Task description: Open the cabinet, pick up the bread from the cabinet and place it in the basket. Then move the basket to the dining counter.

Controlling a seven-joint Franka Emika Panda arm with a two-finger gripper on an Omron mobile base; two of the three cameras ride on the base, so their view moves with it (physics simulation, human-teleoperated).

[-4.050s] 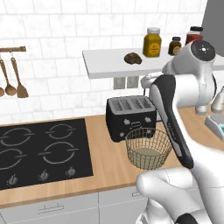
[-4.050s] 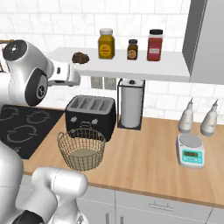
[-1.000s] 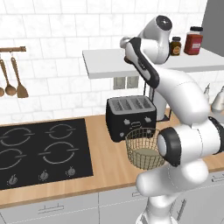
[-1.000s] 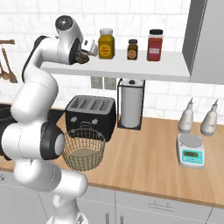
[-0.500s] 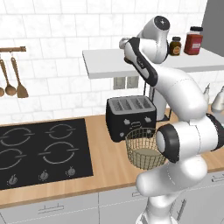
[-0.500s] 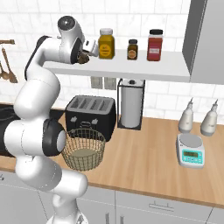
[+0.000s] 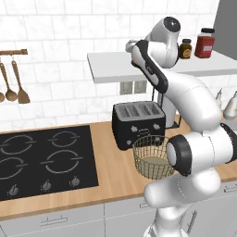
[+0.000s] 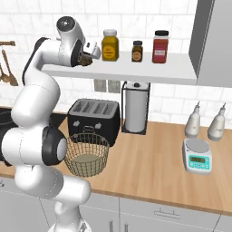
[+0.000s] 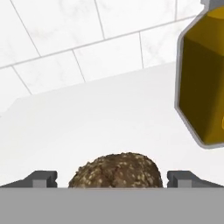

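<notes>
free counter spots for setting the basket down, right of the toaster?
Best patch: bare wood counter between the basket and the scale, in front of the paper towel holder. Crowded: back right by the two bottles, and around the toaster, which the basket nearly touches.

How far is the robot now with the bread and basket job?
Done: the cabinet stands open, its shelf is in plain sight. In hand: the gripper is open with one tip on each side of the bread, beside the yellow jar; nothing is gripped yet. Left: grasp the bread, put it in the basket by the toaster, then carry the basket to the dining counter.
</notes>
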